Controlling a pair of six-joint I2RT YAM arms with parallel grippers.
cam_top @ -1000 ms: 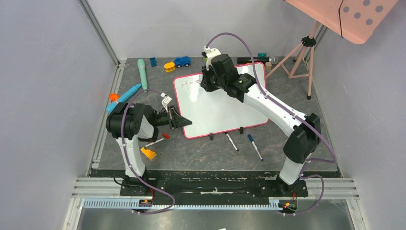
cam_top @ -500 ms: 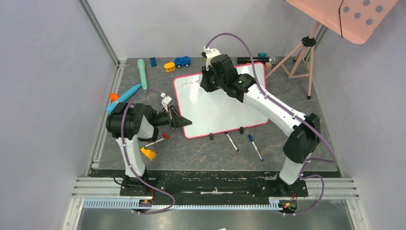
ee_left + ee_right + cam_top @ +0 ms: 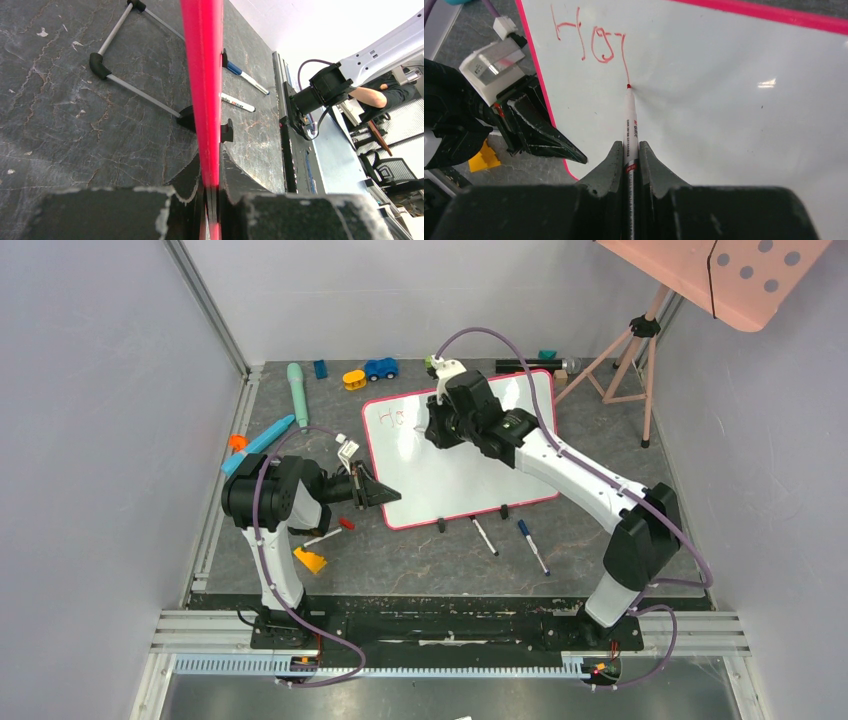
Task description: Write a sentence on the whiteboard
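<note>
The dark grey table [image 3: 300,510] fills the middle of the top view. The whiteboard [image 3: 460,470] lies in the middle of the table, a little tilted, with its two black feet at its lower edge. The right arm [image 3: 580,475] reaches from the lower right up over the board. The left arm [image 3: 265,505] sits bent at the left side of the board.

The left gripper [image 3: 385,495] is at the board's lower left corner. In the left wrist view its claw [image 3: 210,165] is pressed tight on the thin red frame of the whiteboard [image 3: 202,75].

The right gripper [image 3: 437,430] is over the upper left part of the board. In the right wrist view its claw [image 3: 628,145] is squeezed on a white marker [image 3: 630,120]. The marker's red tip touches the board.

The sentence [image 3: 591,42] is only begun. It shows a red H, an o and one more line that comes down to the marker tip. It sits in the upper left of the board.

Two pens [image 3: 484,536] lie on the table just below the board. Small toys, like a blue car [image 3: 380,368], lie along the top edge.
</note>
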